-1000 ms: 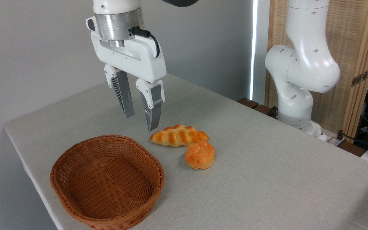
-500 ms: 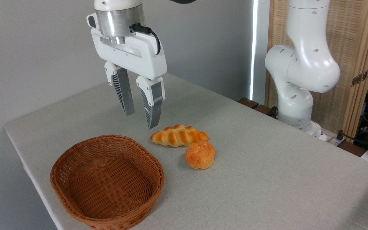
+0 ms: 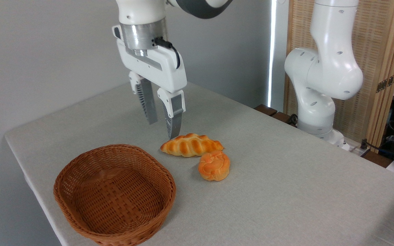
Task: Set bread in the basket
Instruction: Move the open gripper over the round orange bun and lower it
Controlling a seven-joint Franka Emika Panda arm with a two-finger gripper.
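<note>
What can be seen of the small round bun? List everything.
The small round bun is orange-golden with a knotted, swirled top and a paler underside. It looks glossy, perhaps a replica. It lies whole on the grey table, slightly tilted, just in front of the braided loaf, touching or nearly touching it. The basket lies apart to its left. The gripper hangs above and to the left, not touching it.

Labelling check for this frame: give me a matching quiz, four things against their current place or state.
Things:
1. bun
2. loaf
3. basket
4. gripper

States:
A. empty, at the table's front left
B. open, above the table, holding nothing
C. on the table, just behind the bun
D. on the table, right of the basket, round and orange

Pairs: 1-D, 2-C, 3-A, 4-B
</note>
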